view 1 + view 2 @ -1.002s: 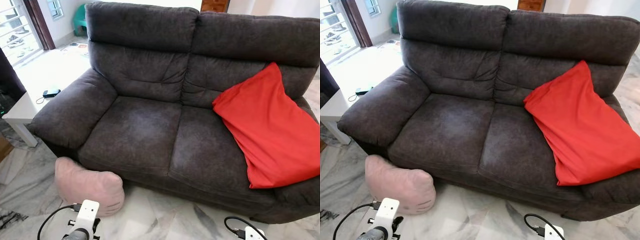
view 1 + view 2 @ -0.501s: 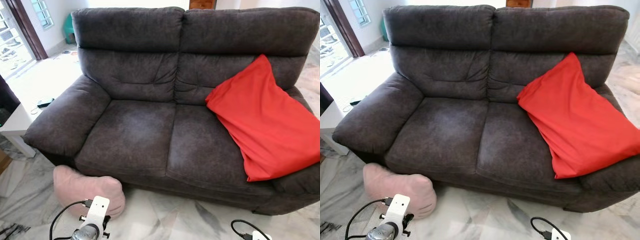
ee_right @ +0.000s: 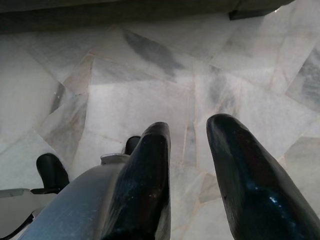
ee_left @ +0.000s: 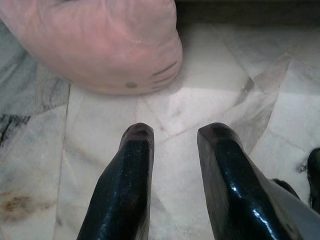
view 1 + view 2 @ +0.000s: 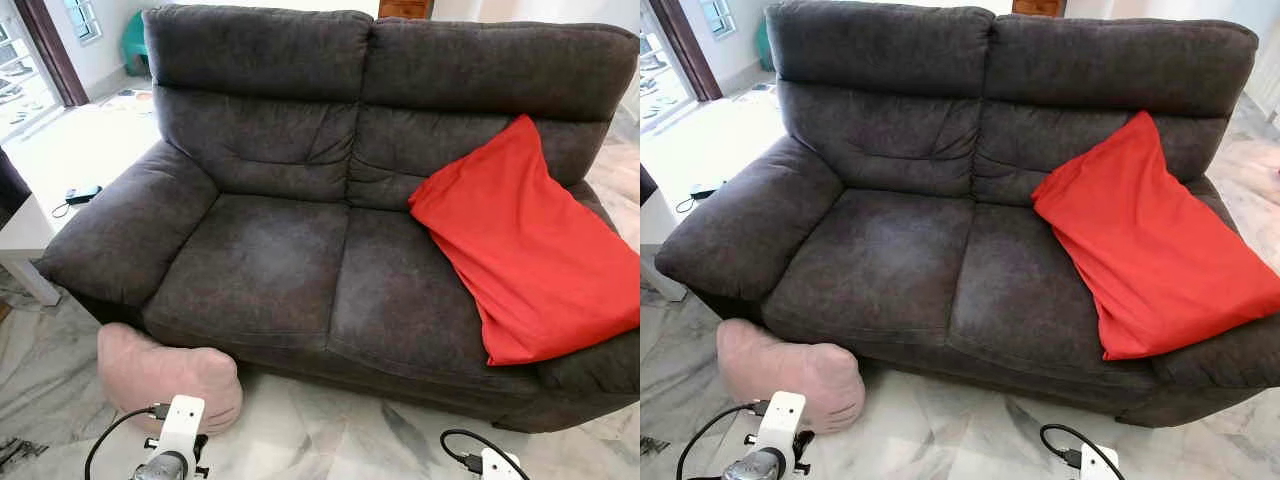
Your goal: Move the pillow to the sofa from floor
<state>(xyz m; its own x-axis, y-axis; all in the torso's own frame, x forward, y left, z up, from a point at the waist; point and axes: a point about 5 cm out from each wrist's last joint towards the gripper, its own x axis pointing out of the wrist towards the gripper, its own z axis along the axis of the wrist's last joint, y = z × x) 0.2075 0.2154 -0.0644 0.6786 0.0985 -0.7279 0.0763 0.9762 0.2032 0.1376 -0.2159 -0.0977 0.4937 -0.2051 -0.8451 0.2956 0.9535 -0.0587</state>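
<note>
— Where are your arms?

— Both hang low in front of me. My left gripper [image 4: 172, 135] points down at the marble floor [image 4: 210, 95], its two black fingers [image 4: 135, 150] a narrow gap apart and holding nothing. My right gripper [image 3: 192, 135] is the same over bare floor on the other side: fingers slightly parted, nothing between them. From my head I see just the white wrist units, the left [image 5: 178, 440] and the right [image 5: 495, 465], each with a black cable.

— And the pillow?

— The pink pillow [image 5: 165, 372] lies on the floor, pushed against the front of the sofa [image 5: 270, 250] below its left armrest. It is near my left fingertips but apart from them.

— Any writing on it?

— No words I can read. Its near face has a small dark dot and short dark strokes like whiskers [image 4: 162, 75].

— Count things for me.

— One pink pillow on the floor. One dark grey sofa with two seats. One red cushion [image 5: 520, 250] leaning on the right seat against the backrest and armrest. One white table [image 5: 25, 225] left of the sofa, with one small dark object [image 5: 80, 193] and its cord on it.
</note>
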